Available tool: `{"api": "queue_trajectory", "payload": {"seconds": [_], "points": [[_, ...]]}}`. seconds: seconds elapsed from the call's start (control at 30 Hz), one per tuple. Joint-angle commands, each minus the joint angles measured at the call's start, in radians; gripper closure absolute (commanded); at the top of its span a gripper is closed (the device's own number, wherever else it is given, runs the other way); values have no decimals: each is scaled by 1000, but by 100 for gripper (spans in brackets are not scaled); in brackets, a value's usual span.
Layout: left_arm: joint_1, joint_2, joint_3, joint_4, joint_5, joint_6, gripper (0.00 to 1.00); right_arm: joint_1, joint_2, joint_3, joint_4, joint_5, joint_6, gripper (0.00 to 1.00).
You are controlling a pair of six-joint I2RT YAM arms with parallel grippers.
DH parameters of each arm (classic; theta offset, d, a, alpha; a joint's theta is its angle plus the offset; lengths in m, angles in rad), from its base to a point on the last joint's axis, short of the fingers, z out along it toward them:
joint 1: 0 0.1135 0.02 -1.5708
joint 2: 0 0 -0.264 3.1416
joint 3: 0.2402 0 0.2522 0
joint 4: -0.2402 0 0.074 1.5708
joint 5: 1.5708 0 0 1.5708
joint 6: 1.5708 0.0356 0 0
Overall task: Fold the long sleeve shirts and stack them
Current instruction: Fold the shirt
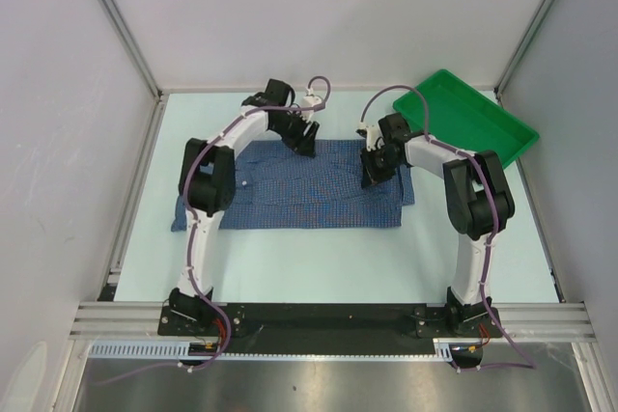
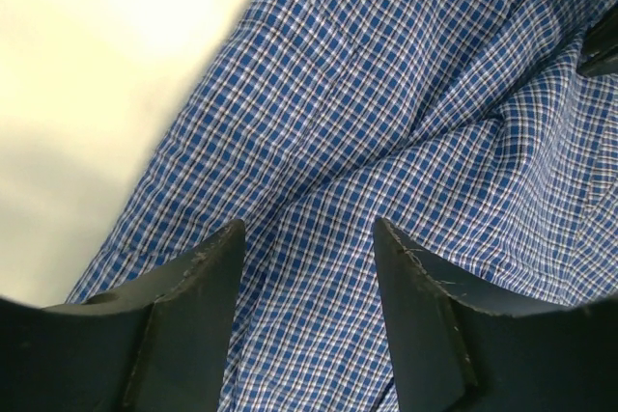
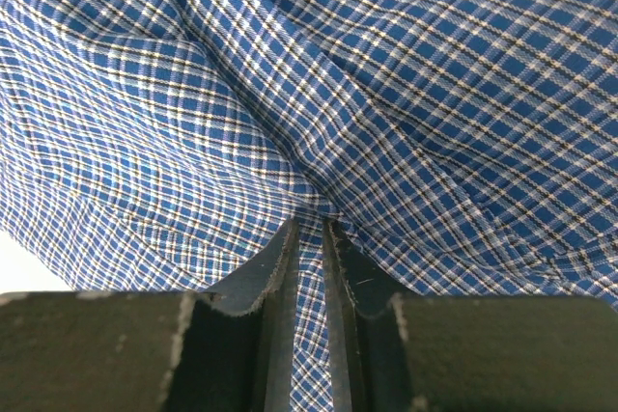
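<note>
Right end effector (image 3: 309,231) pinches a fold of the long sleeve shirt (image 1: 299,198) nearest the green tray (image 1: 468,118); left end effector (image 2: 309,238) hangs released farther along; shirt lies on the worktop (image 1: 290,258), lengthwise away from the tray.

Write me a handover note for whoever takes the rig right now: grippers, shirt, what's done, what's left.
Left gripper: open, poised over the shirt near its far edge, holding nothing.
Right gripper: shut on a pinched ridge of shirt cloth, toward the shirt's right end.
Shirt: spread wide on the table, between the two arms. Green tray sits at the far right.
Done: right grip is on. Whether any folds are in, I cannot tell.
Left: close the left gripper on cloth, fold the shirt compact, stack it. Only one shirt is in view.
</note>
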Motion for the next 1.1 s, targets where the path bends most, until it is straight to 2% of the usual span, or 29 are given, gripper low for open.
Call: {"api": "queue_trajectory", "payload": {"seconds": [0.0,0.13,0.3,0.33,0.37,0.43,0.47,0.67,0.77,0.8,0.83,0.9,0.93,1.07], "points": [[0,52,85,-90,61,13,40,-10,19,9,-11,31,-4,79],[0,82,123,-109,46,-11,43,-12,25,7,-12,39,-8,79],[4,132,207,-151,43,-33,54,-12,33,4,-14,41,-9,80],[6,131,207,-148,55,-39,60,-13,34,6,-14,44,-9,80],[7,129,206,-130,61,-54,73,-13,37,9,-12,45,-9,80],[18,120,197,-110,80,-75,88,-12,42,10,-17,53,-9,80],[24,114,194,-78,80,-110,100,-13,45,12,-18,56,-11,80],[84,-21,16,157,25,-226,100,-18,54,12,-20,65,-9,80],[89,-37,-18,151,12,-209,99,-18,54,13,-18,61,-8,80],[90,-34,-17,134,8,-198,89,-16,50,18,-17,55,-6,80],[90,-37,-14,100,6,-171,59,-18,43,26,-18,47,-6,81],[99,-67,-35,83,-15,-148,39,-16,24,38,-29,7,-11,79],[105,-84,-49,85,-20,-132,26,-9,-7,55,-35,7,-12,78],[168,-190,-137,65,4,-88,19,2,-124,87,-90,-44,-49,67]]}}
